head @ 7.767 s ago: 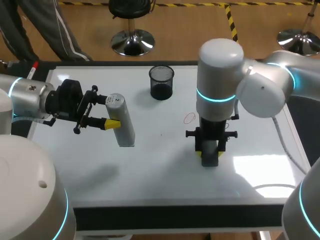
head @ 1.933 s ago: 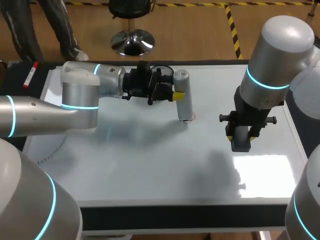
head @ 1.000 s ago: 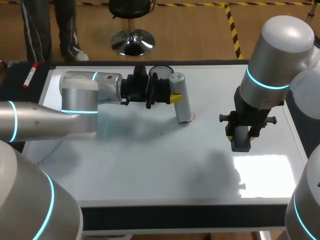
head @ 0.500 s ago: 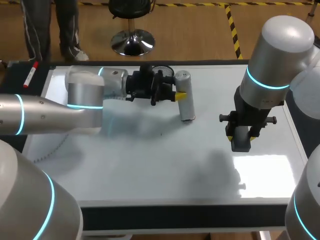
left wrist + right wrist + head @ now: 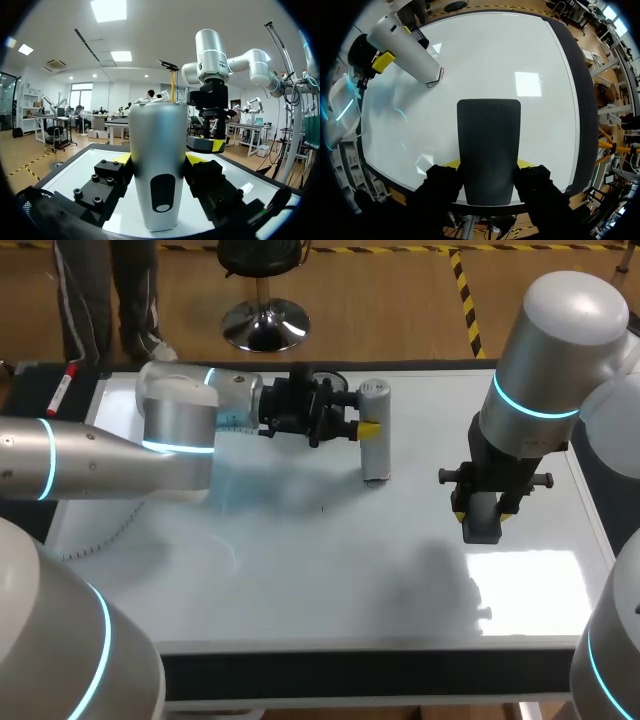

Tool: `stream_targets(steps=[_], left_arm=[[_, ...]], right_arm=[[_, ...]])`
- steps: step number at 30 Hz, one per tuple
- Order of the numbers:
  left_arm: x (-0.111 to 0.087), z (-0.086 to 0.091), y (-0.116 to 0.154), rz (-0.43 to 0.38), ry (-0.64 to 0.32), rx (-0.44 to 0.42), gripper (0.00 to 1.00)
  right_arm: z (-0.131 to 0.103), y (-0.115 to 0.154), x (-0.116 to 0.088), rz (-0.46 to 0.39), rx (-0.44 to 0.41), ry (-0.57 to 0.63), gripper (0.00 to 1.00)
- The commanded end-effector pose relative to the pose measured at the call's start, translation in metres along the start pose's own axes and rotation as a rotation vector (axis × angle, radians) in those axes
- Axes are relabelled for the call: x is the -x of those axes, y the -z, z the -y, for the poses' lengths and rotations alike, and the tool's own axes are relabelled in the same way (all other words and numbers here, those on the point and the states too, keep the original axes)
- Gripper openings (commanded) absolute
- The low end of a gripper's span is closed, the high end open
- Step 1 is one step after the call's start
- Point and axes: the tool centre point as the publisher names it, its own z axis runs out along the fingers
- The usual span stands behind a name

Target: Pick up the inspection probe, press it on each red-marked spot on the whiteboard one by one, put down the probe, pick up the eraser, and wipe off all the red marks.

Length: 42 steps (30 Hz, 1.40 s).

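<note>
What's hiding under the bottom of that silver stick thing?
The probe's lower end sits on the whiteboard. In the right wrist view a thin bit of red mark peeks out beside it; the rest of that mark is covered by the probe.

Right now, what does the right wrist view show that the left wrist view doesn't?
Right wrist only: a red mark at the probe's tip. Left wrist only: both fingers of the left gripper clamping the probe, and its dark oval window. Both: probe, eraser, whiteboard.
</note>
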Motion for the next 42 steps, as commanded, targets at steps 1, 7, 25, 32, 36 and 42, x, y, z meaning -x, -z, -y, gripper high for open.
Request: stream_targets(steps=[1, 7, 25, 32, 36, 42], left_arm=[[0.001, -0.013, -0.006, 0.008, -0.001, 0.023, 0.0], [-0.001, -0.016, -0.01, 0.012, 0.0, 0.057, 0.0], [-0.012, -0.029, -0.01, 0.052, 0.008, 0.087, 0.0], [-0.018, -0.036, -0.009, 0.049, 0.008, 0.101, 0.0], [-0.02, -0.039, -0.011, 0.046, 0.007, 0.103, 0.0], [-0.022, -0.041, -0.013, 0.034, 0.018, 0.083, 0.0]], right_arm=[[0.0, 0.0, 0.001, -0.002, 0.0, 0.001, 0.0], [0.0, 0.0, 0.001, -0.002, 0.0, 0.001, 0.0], [0.0, 0.0, 0.001, -0.002, 0.0, 0.001, 0.0], [0.0, 0.0, 0.001, -0.002, 0.0, 0.001, 0.0], [0.0, 0.0, 0.001, -0.002, 0.0, 0.001, 0.0], [0.0, 0.0, 0.001, -0.002, 0.0, 0.001, 0.0]])
